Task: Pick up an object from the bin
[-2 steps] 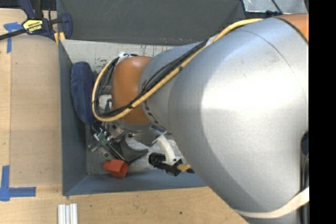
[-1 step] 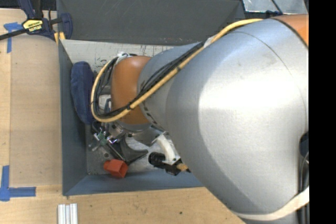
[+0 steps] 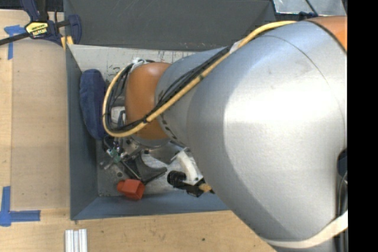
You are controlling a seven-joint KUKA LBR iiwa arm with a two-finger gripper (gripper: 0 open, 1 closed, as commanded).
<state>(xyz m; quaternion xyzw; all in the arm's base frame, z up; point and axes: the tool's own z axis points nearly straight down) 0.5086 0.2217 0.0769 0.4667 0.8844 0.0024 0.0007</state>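
Observation:
My gripper point(image 3: 125, 157) reaches down into the front left part of the bin, mostly hidden beneath the wrist. Right beside it lie small tangled dark and metallic pieces point(image 3: 113, 154). A small red block point(image 3: 131, 189) lies just in front of it, near the bin's front wall. A white and black tool-like thing with an orange tip point(image 3: 185, 177) lies to the right of the red block. A dark blue cloth-like thing point(image 3: 91, 101) lies along the left wall, behind the gripper.
The arm and its orange wrist cover, with a yellow cable looped round it, hide the middle and right of the bin. The left and front walls stand close to the gripper.

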